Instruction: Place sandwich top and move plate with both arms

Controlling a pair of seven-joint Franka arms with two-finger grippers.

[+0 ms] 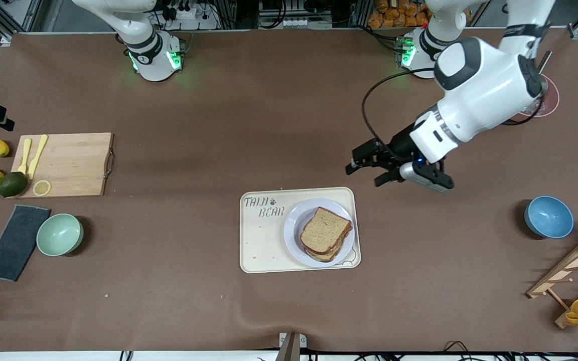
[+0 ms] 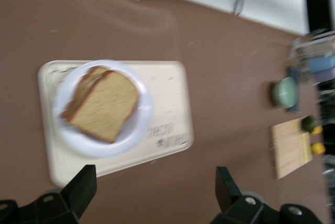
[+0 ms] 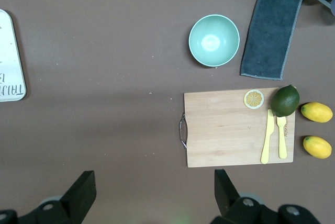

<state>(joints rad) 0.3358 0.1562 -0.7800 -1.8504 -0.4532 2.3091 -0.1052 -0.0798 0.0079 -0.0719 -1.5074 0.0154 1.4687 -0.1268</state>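
Note:
The sandwich top [image 1: 325, 229] lies on the stacked sandwich on the lavender-white plate [image 1: 293, 235], which sits on the cream bear tray [image 1: 261, 245]. My left gripper [image 1: 367, 170] is open and empty, up over the table just off the tray's corner toward the left arm's end. In the left wrist view the sandwich top [image 2: 104, 106], plate [image 2: 141, 124] and tray [image 2: 172, 93] show past the open left gripper [image 2: 155, 182]. My right gripper [image 3: 155, 182] is open and empty over bare table near the cutting board [image 3: 238, 127]. It is at the left edge of the front view.
A cutting board [image 1: 68, 163] with yellow cutlery, a lemon slice, an avocado and lemons sits toward the right arm's end, with a green bowl [image 1: 59, 234] and grey cloth [image 1: 15, 241]. A blue bowl [image 1: 548, 216] and wooden rack [image 1: 570, 273] sit toward the left arm's end.

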